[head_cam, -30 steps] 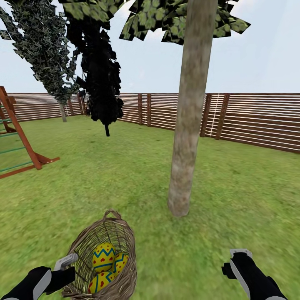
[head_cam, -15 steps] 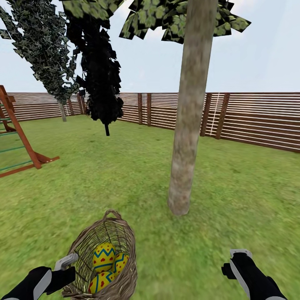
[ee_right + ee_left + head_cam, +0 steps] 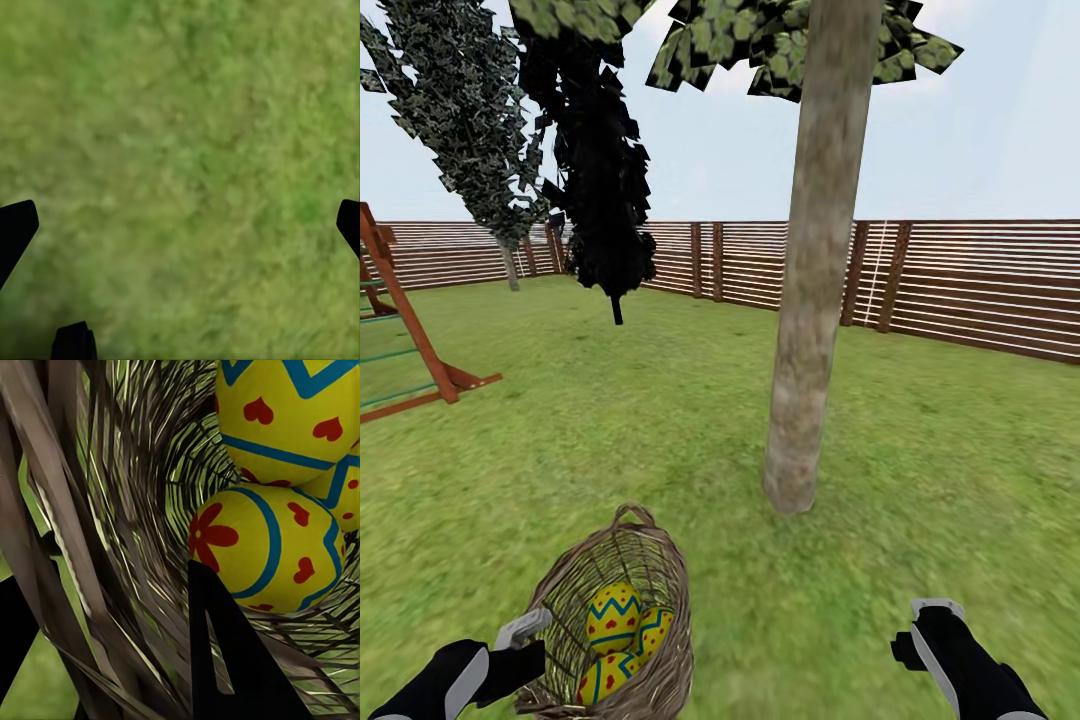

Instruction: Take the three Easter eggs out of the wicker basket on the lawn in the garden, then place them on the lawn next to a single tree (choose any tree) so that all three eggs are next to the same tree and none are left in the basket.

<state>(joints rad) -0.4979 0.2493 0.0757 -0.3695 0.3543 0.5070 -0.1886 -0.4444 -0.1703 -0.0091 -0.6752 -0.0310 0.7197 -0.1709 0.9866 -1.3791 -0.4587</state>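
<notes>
Your left gripper (image 3: 525, 632) pinches the wicker basket (image 3: 660, 580) rim, eggs (image 3: 613, 617) inside; your right gripper (image 3: 932, 612) hangs spread, empty.

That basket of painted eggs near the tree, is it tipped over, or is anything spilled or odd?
The wicker basket leans rather than standing upright, its rim clamped by the left gripper. All three Easter eggs remain inside; nothing has spilled on the lawn.
</notes>
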